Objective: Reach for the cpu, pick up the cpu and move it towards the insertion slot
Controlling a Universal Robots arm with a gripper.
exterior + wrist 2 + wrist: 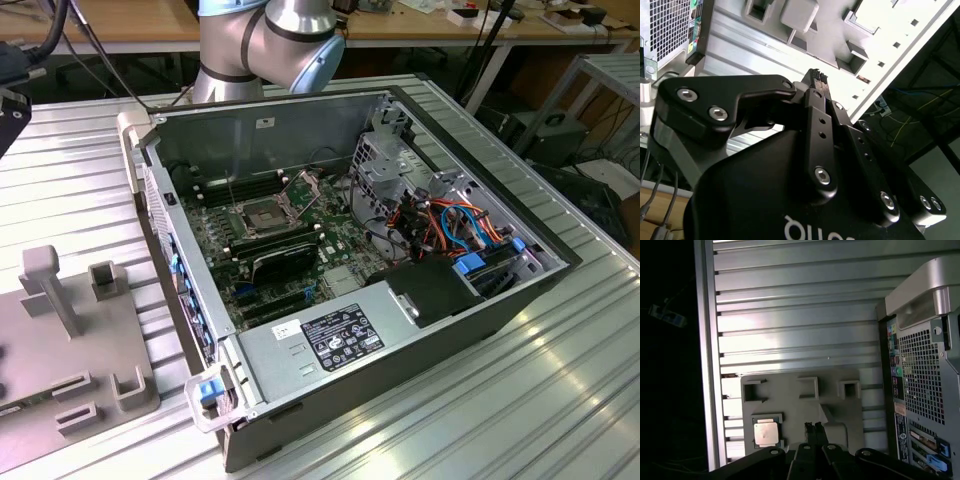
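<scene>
step: reaching (judged) | gripper [814, 428] pressed together, empty | cpu [766, 432] lies in grey fixture [837, 407] pocket, well away from the tips | insertion slot [262, 216] well apart, in case [258, 128] | grasp needs fingers parted

cpu [765, 432]: pale satin metal. fixture [790, 412]: matt grey plastic. table [790, 315]: ribbed glossy aluminium.

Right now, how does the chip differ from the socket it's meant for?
The chip is pale and silvery; the socket has a dark centre in a shiny metal frame. The chip lies in a recess of the grey fixture; the socket sits inside the open computer case. Both are square.
</scene>
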